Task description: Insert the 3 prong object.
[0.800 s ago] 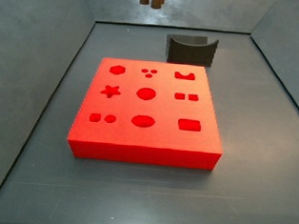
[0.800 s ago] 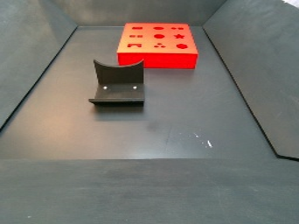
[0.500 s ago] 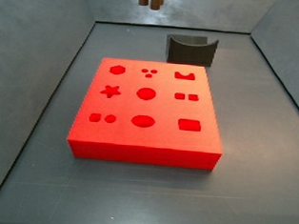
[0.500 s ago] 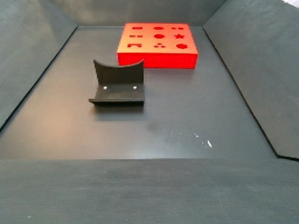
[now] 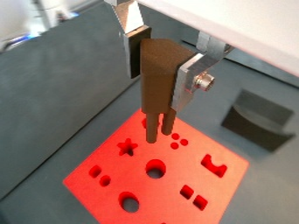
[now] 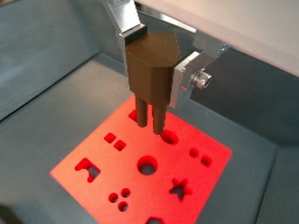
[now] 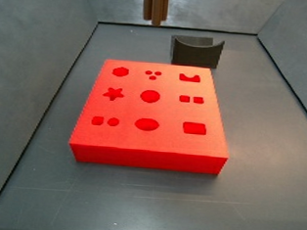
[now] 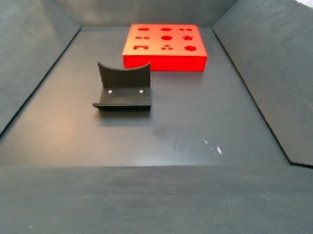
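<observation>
While you read the side views from left to right, note first the red board [image 7: 152, 117] lying flat on the dark desk [image 7: 257, 182], its top cut with shaped holes; in a side view it sits at the far end of the desk [image 8: 166, 47]. Right of and behind the board stands the fixture [image 7: 197, 49], a dark bracket on a base plate, apart from the board; in a side view it stands nearer the camera [image 8: 123, 88]. High above the board's far edge you see the lower end of the 3 prong object [image 7: 156, 3], hanging upright in the air, clear of the board.

Both wrist views show the tool [image 5: 160, 59] clamped on the 3 prong object [image 5: 159, 83], its silver fingers [image 6: 190, 65] pressed against the brown body [image 6: 152, 74]. The prongs point down toward the holes in the board [image 6: 146, 166], well above it.
</observation>
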